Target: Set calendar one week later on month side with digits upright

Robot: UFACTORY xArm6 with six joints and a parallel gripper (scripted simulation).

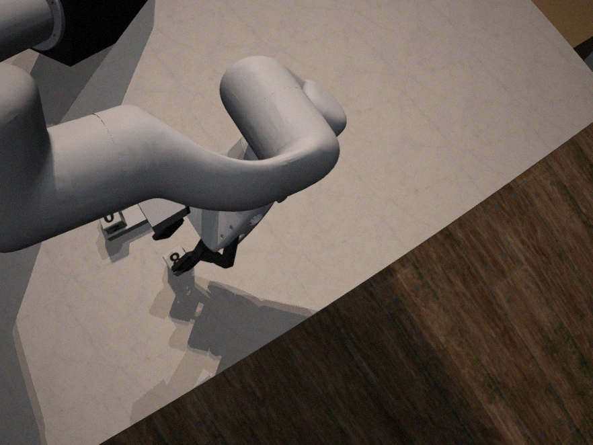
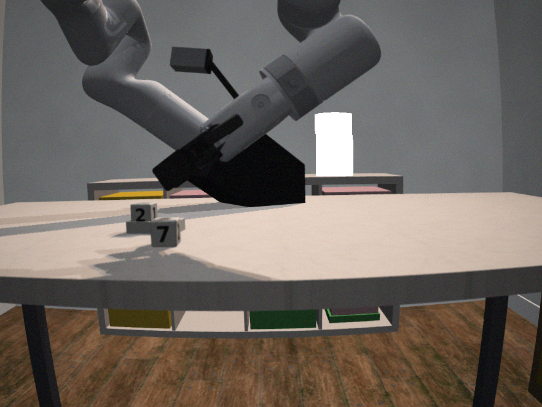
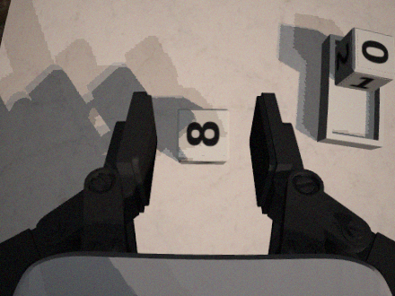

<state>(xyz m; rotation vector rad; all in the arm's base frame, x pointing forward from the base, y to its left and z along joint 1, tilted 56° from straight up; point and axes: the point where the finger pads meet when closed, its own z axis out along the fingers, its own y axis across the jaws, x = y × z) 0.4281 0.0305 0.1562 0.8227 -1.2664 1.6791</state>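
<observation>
A small grey tray (image 1: 125, 228) (image 2: 132, 227) (image 3: 352, 114) lies flat on the table at the left. One white cube (image 1: 111, 218) (image 2: 142, 213) (image 3: 364, 57) stands in one end of it, with 0 on top and 2 on the side seen in the exterior view. The other half of the tray is bare. A second white cube (image 1: 175, 256) (image 2: 165, 233) (image 3: 203, 134) stands on the table outside the tray, with 8 on top and 7 facing the exterior camera. My gripper (image 1: 202, 266) (image 2: 163, 174) (image 3: 203, 117) is open, empty and tilted, well above this cube. In the wrist view the cube lies between the two fingers.
The arm's black base (image 2: 262, 175) stands behind the tray. The table's front edge (image 1: 306, 313) runs diagonally, with wooden floor beyond. A low shelf (image 2: 354, 181) with coloured boxes and a white block (image 2: 333, 144) stand at the back. The shelf's lower part shows under the table.
</observation>
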